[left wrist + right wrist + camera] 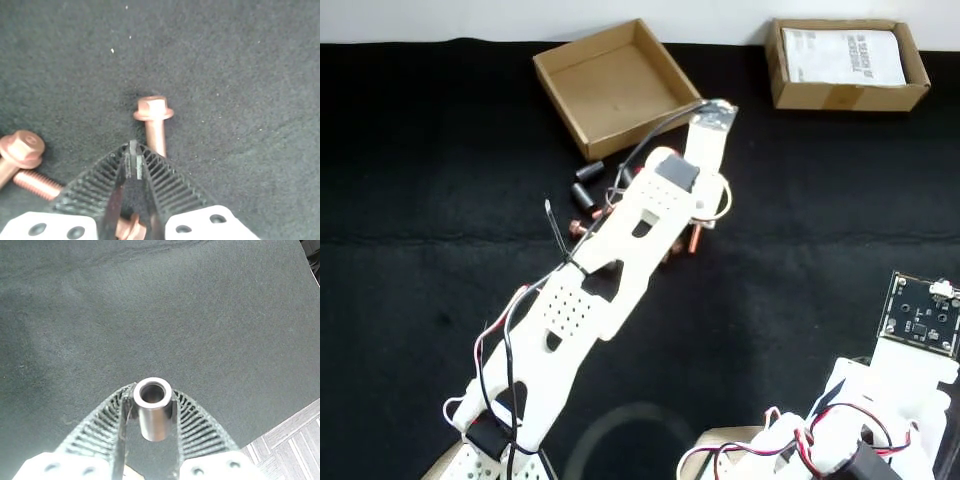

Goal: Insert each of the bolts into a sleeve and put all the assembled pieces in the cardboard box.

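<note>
Grip, right: the right end effector [152, 391] is closed on a short grey metal cylindrical sleeve [154, 412], which is held above the black felt-covered bench [75, 315] with its bore facing the wrist camera.
Grip, left: the left end effector [133, 150] has its jaws drawn together at the tips, and nothing is seen clamped there. It is lowered over a copper-coloured hex flange bolt [154, 117] lying flat, with the shank partly hidden under one finger.
Risk 1: with the jaws together, the bolt is likely to be pushed or rolled rather than gripped.
Risk 2: a bolt lifted from flat may hang tilted, so a missed bore or a jam is expected.
Risk 3: the sleeve is pinched on its round wall and may slip under insertion force.
Nearby: another copper bolt [20, 150] lies beside the first. Dark loose sleeves [588, 172] lie near the open brown cardboard box [615, 90].
Obstruction: the pile is covered by the white left arm [620, 260] in the high view. The second cardboard box [840, 97], holding a printed sheet, is well apart.
</note>
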You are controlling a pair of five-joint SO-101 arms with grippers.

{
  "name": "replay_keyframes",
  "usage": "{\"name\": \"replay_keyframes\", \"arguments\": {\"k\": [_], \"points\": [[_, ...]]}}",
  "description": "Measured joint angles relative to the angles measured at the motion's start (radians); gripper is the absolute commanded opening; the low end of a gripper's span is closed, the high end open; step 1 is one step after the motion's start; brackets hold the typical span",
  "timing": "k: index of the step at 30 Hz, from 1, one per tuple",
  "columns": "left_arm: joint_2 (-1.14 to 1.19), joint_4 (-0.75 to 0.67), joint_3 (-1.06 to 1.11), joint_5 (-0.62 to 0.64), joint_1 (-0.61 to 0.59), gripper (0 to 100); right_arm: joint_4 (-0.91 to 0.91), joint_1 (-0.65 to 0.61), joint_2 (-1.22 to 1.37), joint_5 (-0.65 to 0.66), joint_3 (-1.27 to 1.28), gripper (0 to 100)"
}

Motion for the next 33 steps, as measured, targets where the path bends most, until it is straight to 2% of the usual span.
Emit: {"name": "replay_keyframes", "arguments": {"k": [5,33], "points": [[-0.005,0.017,0.0,0.0,0.0,12,0.0,-0.003,0.0,0.0,0.0,0.8],[-0.048,0.026,0.0,0.0,0.031,12,0.0,-0.003,0.0,0.0,0.0,0.8]]}}
